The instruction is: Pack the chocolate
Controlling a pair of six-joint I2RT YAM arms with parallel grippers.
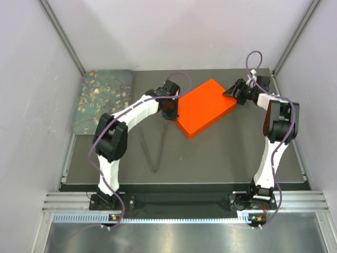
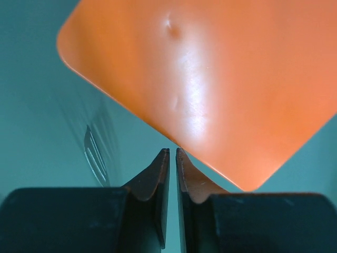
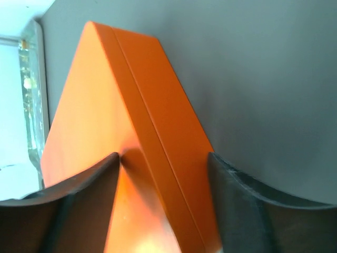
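The orange box [image 1: 205,108] lies shut and flat on the desk [image 1: 221,158], turned so that its corners point toward the arms. That probably explains how they stand.

The right end effector [image 3: 164,158] sits astride the box's far right corner. Its fingers are spread wide, one over the lid and one against the side wall, likely to steady or shift the box. I cannot tell whether they squeeze it or only bracket it.

The left end effector [image 2: 172,153] hangs just off the box's left edge. Its fingers are pressed almost together, with a thin slit between them, and they pinch nothing. It looks placed to nudge or brace that side.

The tongs [image 1: 155,147] lie on the desk on the near left of the box, apart from it. A dark tray [image 1: 102,100] sits well to the box's far left.

No chocolate can be made out. The tray carries pale specks too small to identify. With the lid closed, the pieces are most likely inside the box, so their look is hidden.
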